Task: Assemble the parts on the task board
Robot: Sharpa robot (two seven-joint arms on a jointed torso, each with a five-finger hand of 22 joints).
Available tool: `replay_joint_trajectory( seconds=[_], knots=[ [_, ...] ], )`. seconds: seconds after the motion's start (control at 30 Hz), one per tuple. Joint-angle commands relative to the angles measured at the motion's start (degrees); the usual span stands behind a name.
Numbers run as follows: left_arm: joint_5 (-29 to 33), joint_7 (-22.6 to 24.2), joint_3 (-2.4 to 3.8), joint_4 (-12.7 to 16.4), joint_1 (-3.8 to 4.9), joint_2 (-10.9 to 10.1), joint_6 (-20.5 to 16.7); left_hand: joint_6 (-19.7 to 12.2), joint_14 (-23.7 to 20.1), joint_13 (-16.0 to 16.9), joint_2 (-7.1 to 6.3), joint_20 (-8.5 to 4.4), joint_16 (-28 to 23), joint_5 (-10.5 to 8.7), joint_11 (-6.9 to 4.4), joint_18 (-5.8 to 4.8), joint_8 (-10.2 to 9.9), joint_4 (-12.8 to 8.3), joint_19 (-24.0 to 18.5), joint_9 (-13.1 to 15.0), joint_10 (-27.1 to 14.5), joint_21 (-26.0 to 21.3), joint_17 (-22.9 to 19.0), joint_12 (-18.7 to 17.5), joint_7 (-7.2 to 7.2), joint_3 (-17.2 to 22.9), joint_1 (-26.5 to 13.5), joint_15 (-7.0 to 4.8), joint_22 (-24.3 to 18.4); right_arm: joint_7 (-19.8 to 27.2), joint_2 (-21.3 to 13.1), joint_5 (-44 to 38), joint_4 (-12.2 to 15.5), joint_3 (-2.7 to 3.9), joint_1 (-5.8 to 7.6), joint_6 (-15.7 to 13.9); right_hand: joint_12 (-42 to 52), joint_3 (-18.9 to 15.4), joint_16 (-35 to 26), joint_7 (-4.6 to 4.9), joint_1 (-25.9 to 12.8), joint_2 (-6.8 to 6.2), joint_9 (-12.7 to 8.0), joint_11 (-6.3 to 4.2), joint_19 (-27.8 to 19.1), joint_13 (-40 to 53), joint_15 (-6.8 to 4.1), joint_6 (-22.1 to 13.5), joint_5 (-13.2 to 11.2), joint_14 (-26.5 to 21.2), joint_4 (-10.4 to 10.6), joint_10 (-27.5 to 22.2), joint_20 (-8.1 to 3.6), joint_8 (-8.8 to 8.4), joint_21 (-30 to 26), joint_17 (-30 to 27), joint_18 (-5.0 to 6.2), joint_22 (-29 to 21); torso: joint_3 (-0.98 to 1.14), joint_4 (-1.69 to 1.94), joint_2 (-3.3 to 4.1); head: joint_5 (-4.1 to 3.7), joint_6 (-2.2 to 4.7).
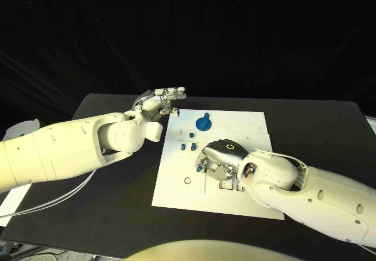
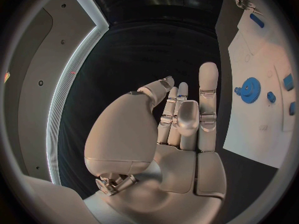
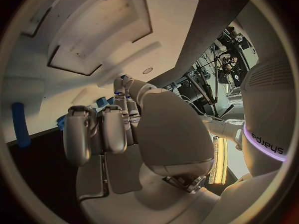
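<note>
Crowding the task board [image 1: 176, 187]: right robot hand [image 1: 215, 163] (blue gear [image 1: 203, 123] beyond).

From my seat the head view is harsh: strong light from above burns the flat white rectangular task board [image 1: 205, 190] and the glossy white arms nearly featureless, while the matte black table [image 1: 329, 125] and the room behind sink into darkness. Both wrist views bend straight edges toward their dark circular rims, and close silver fingers [image 3: 77, 134] look soft.
</note>
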Motion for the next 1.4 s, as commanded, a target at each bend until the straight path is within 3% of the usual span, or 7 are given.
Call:
replay_joint_trajectory(
  seconds=[0.03,0.43,0.67,0.93,1.2,1.4],
  knots=[
    [-0.21,0.07,0.03,0.03,0.03,0.03,1.26,-0.49,-0.40,-0.05,-0.13,-0.01,-0.29,-0.09,-0.17,1.10,-0.36,-0.37,-0.34,-0.09,-0.37,-0.18,-0.05,0.35,0.09,-0.04,0.06,-0.03,-0.08,-0.38,0.10,-1.04,-0.07,-0.08,-0.13,1.49,-0.19,0.20,0.19,0.30,-0.45,-0.20,0.09,0.17,0.11,-0.05,0.22,0.35,0.31,3.00,-0.16,0.21,0.15,0.27,0.07,0.03,0.46,2.08,0.04,0.03,-0.02,-0.05,0.00],
    [-0.21,-0.06,0.03,0.06,0.03,-0.01,1.31,-0.49,-0.40,-0.05,-0.13,-0.01,-0.29,-0.09,-0.17,1.10,-0.36,-0.37,-0.34,-0.09,-0.37,-0.18,-0.05,0.35,0.09,-0.04,0.06,-0.03,-0.08,-2.88,1.61,-2.94,-0.81,-0.28,-0.13,3.96,-0.38,-0.28,-0.02,0.52,-1.43,-0.82,0.02,0.46,-0.12,-0.17,0.53,-0.12,0.27,2.87,-0.07,-0.26,0.40,-0.09,-0.20,-0.34,0.55,1.68,-0.02,0.02,0.01,-0.15,0.01],
    [-0.21,-0.27,0.03,0.09,0.04,0.01,1.55,-0.53,-0.45,-0.05,-0.14,0.01,-0.32,-0.08,-0.15,1.12,-0.37,-0.40,-0.39,-0.09,-0.45,-0.28,-0.17,0.40,0.10,-0.05,0.05,-0.01,-0.15,-3.66,2.03,-3.16,-1.50,-0.43,-0.13,2.66,-0.45,-1.48,-1.37,1.63,-3.95,-3.33,-1.52,2.42,-1.78,-0.51,2.27,-5.77,0.29,2.32,0.72,-8.09,1.67,-0.57,-2.31,-2.34,1.19,-1.31,-0.04,0.06,-0.01,-0.05,-0.15],
    [-0.21,-0.51,0.03,0.07,0.04,-0.05,1.68,-0.57,-0.49,-0.06,-0.15,0.03,-0.34,-0.09,-0.13,1.13,-0.38,-0.42,-0.42,-0.08,-0.53,-0.34,-0.26,0.42,0.12,-0.08,0.02,0.02,-0.20,-3.64,1.62,-3.30,-1.16,-0.47,-0.13,0.13,-0.24,-2.21,-1.78,1.76,-4.02,-3.80,-2.15,2.81,-2.44,-0.41,2.62,-7.32,0.29,2.15,0.57,-10.61,2.20,-0.42,-3.25,-2.95,1.53,-2.54,0.04,0.02,0.01,-0.13,0.01],
    [-0.21,-0.75,0.03,-0.06,0.04,-0.06,1.71,-0.60,-0.52,-0.06,-0.17,0.04,-0.35,-0.09,-0.11,1.14,-0.39,-0.43,-0.45,-0.08,-0.59,-0.40,-0.31,0.43,0.14,-0.10,-0.01,0.03,-0.25,-3.16,-1.54,-3.38,2.60,-0.32,0.06,-2.93,-0.03,-2.64,-2.28,1.84,-3.87,-4.18,-2.28,2.83,-2.54,-0.34,2.63,-7.40,0.28,1.97,0.34,-10.91,2.35,-0.36,-3.43,-3.67,1.59,-2.77,0.03,0.02,-0.03,-0.52,0.39],
    [-0.21,-0.83,0.03,-0.22,0.04,-0.09,1.71,-0.60,-0.52,-0.06,-0.17,0.04,-0.35,-0.09,-0.11,1.14,-0.39,-0.43,-0.45,-0.08,-0.59,-0.40,-0.31,0.43,0.14,-0.10,-0.01,0.03,-0.25,-3.80,-5.09,-3.42,6.12,0.25,1.45,-3.23,-0.02,-3.50,-2.97,1.64,-3.91,-4.92,-2.44,2.89,-3.18,-0.35,2.68,-7.52,0.25,1.73,0.19,-11.45,2.43,-0.34,-4.36,-4.63,1.89,-4.06,-0.01,-0.15,-0.06,-1.00,0.78]
  ],
)
